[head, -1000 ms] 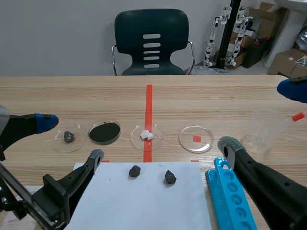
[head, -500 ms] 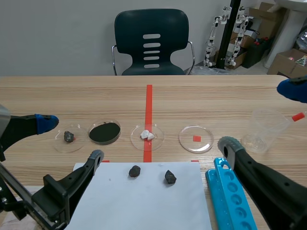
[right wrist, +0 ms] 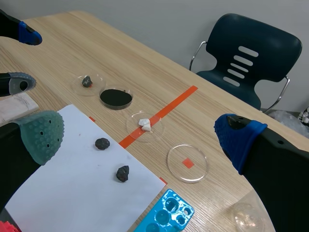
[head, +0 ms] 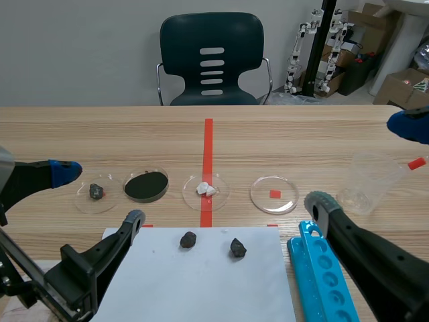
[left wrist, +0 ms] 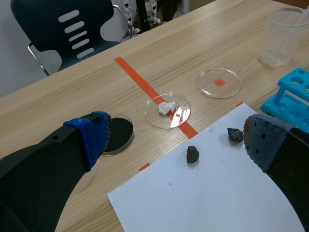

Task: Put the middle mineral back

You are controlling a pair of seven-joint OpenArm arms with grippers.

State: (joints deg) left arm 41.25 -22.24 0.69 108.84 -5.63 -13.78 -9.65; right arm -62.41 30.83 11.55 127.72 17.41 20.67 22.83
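Observation:
Two dark minerals lie on a white paper sheet (head: 194, 282): one on the left (head: 188, 239) and one on the right (head: 237, 248). Behind the sheet stands a row of petri dishes: one with a dark rock (head: 96, 192), one with black powder (head: 146, 186), one with a white mineral (head: 206, 190), and an empty dish (head: 274, 194) over a red mark. My left gripper (head: 100, 194) is open, well above the table at the left. My right gripper (head: 362, 163) is open at the right. The left wrist view shows both dark minerals (left wrist: 192, 154) (left wrist: 235, 135) ahead of the fingers.
A clear beaker (head: 367, 182) stands at the right, and a blue test tube rack (head: 325, 275) lies beside the sheet. A dark chair (head: 212, 60) stands beyond the table's far edge. Boxes and equipment are at the back right.

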